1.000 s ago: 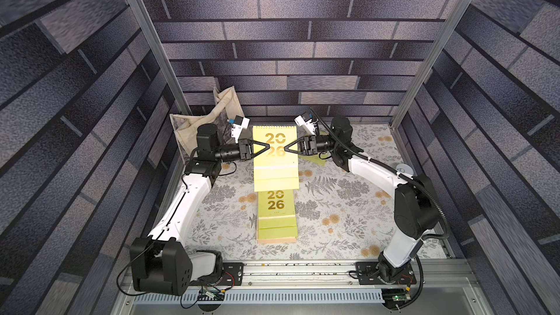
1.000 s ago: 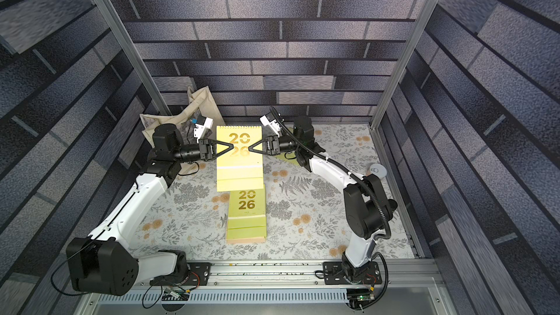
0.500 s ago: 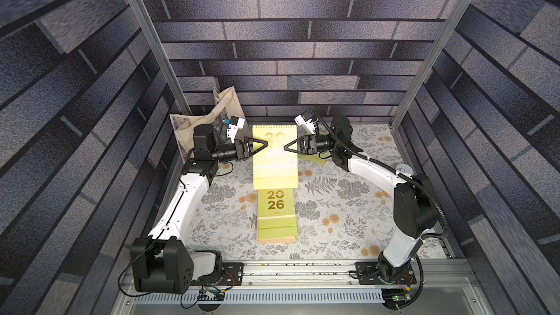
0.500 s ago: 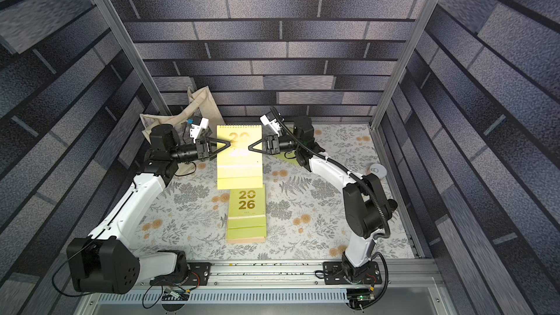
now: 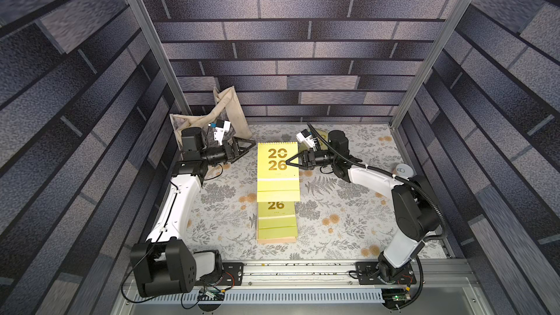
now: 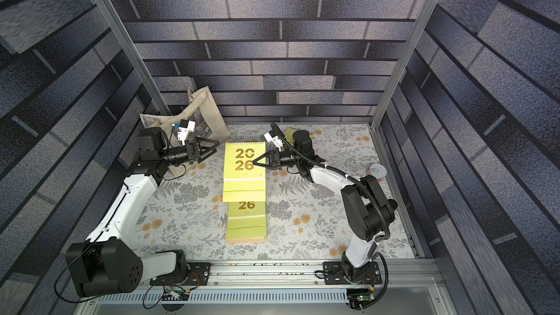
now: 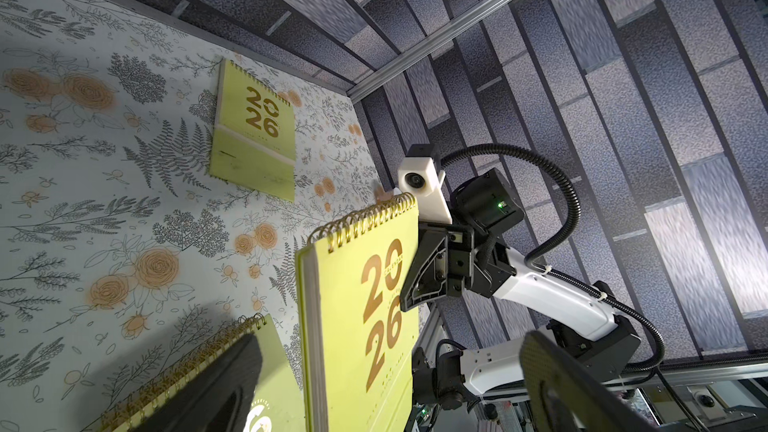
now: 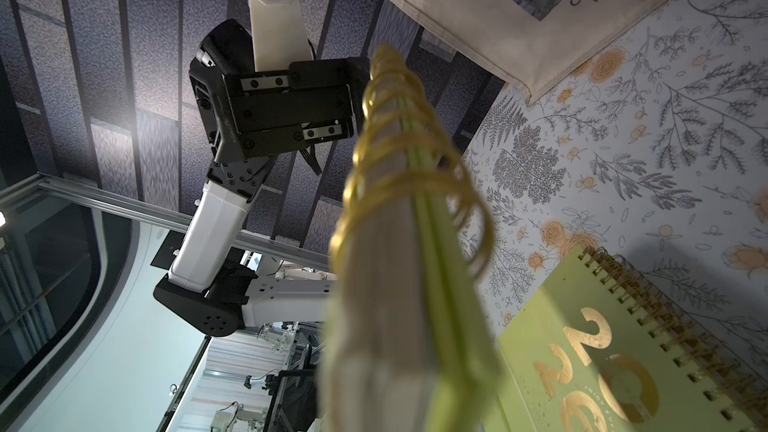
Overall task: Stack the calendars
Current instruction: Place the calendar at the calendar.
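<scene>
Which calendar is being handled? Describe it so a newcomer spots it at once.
Start at the floral table; down its middle lies the stack of calendars. The lime-green calendar raised over the stack is it: the only one off the table, pinched at its edge by the right gripper.

I am driving a robotics lab cell, not a lived-in room. Printed grey brick-pattern wall panels (image 5: 303,34) stand between bare aluminium frame posts (image 5: 145,40). The floral-print tabletop (image 5: 348,222) ends at a slotted aluminium base rail (image 5: 303,269). That rail carries 2 bolted white-and-black robot arms, the left arm (image 5: 178,204) and the right arm (image 5: 372,177), plus loose black cables (image 5: 130,292) and a small circuit board (image 5: 395,297). The right wrist view shows more metal equipment racks (image 8: 266,388) outside.
</scene>
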`<state>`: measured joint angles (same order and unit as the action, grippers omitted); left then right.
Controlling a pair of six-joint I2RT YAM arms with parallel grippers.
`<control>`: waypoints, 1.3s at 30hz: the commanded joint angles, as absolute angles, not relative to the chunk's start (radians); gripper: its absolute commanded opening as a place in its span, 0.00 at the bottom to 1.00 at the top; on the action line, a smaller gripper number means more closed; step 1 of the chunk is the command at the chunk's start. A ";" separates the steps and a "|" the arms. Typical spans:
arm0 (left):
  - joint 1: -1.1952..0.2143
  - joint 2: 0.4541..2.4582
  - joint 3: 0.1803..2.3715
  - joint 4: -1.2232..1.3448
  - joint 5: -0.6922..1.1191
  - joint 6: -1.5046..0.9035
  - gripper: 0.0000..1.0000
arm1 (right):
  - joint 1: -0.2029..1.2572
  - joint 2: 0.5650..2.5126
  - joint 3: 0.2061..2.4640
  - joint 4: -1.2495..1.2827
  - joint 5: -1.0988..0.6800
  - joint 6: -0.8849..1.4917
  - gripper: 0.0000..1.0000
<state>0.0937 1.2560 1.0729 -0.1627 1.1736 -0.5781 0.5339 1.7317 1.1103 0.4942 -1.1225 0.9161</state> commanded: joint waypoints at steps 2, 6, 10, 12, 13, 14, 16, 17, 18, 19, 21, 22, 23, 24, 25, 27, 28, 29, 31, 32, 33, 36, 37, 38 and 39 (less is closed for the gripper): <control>0.100 1.250 1.057 -0.137 1.177 -0.562 1.00 | 0.555 1.680 1.083 0.509 -1.102 0.909 0.00; 0.101 1.260 1.059 -0.108 1.174 -0.578 1.00 | 0.566 1.691 1.075 0.501 -1.095 0.903 0.00; 0.100 1.267 1.052 -0.079 1.173 -0.598 1.00 | 0.575 1.698 1.024 0.488 -1.084 0.887 0.00; 0.100 1.269 1.049 -0.078 1.177 -0.600 1.00 | 0.579 1.708 1.020 0.483 -1.077 0.888 0.00; 0.100 1.269 1.048 -0.078 1.178 -0.600 1.00 | 0.582 1.713 1.019 0.483 -1.074 0.889 0.00; 0.100 1.269 1.045 -0.078 1.179 -0.598 1.00 | 0.584 1.718 1.017 0.485 -1.069 0.889 0.00; 0.100 1.269 1.040 -0.078 1.180 -0.597 1.00 | 0.593 1.730 1.017 0.478 -1.067 0.891 0.00; 0.100 1.270 1.039 -0.080 1.181 -0.595 1.00 | 0.598 1.735 1.015 0.478 -1.064 0.891 0.00; 0.100 1.272 1.039 -0.080 1.184 -0.594 1.00 | 0.603 1.739 1.012 0.476 -1.060 0.891 0.00; 0.100 1.274 1.039 -0.079 1.184 -0.594 1.00 | 0.609 1.744 1.007 0.473 -1.056 0.890 0.00; 0.100 1.280 1.039 -0.079 1.189 -0.591 1.00 | 0.619 1.754 0.996 0.472 -1.051 0.889 0.00; 0.100 1.283 1.037 -0.079 1.191 -0.591 1.00 | 0.625 1.760 0.989 0.474 -1.048 0.889 0.00; 0.100 1.284 1.036 -0.076 1.190 -0.591 1.00 | 0.630 1.764 0.979 0.478 -1.045 0.888 0.00; 0.100 1.285 1.036 -0.075 1.188 -0.590 1.00 | 0.633 1.766 0.970 0.480 -1.042 0.889 0.00; 0.100 1.285 1.034 -0.075 1.187 -0.591 1.00 | 0.635 1.766 0.955 0.486 -1.037 0.888 0.00; 0.100 1.286 1.033 -0.073 1.188 -0.589 1.00 | 0.637 1.766 0.935 0.485 -1.027 0.884 0.00; 0.099 1.286 1.032 -0.071 1.190 -0.590 1.00 | 0.637 1.769 0.926 0.487 -1.021 0.882 0.00; 0.098 1.287 1.031 -0.069 1.191 -0.591 1.00 | 0.637 1.773 0.918 0.489 -1.018 0.879 0.00; 0.098 1.289 1.028 -0.065 1.195 -0.590 1.00 | 0.638 1.784 0.905 0.492 -1.011 0.876 0.00; 0.098 1.290 1.025 -0.063 1.196 -0.590 1.00 | 0.640 1.794 0.902 0.497 -1.009 0.877 0.00; 0.098 1.292 1.023 -0.061 1.195 -0.591 1.00 | 0.639 1.800 0.901 0.497 -1.007 0.877 0.00; 0.096 1.295 1.019 -0.051 1.194 -0.595 1.00 | 0.650 1.819 0.896 0.505 -0.996 0.878 0.00; 0.097 1.295 1.017 -0.051 1.196 -0.595 1.00 | 0.652 1.824 0.896 0.505 -0.996 0.877 0.00; 0.097 1.295 1.018 -0.049 1.197 -0.595 1.00 | 0.653 1.828 0.895 0.505 -0.993 0.878 0.00; 0.097 1.295 1.016 -0.048 1.197 -0.595 1.00 | 0.655 1.832 0.895 0.505 -0.992 0.877 0.00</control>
<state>0.0937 1.2881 1.0283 -0.0711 1.1751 -0.5869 0.6415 1.8236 0.8997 0.4599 -0.9878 0.8967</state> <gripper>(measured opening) 0.998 0.132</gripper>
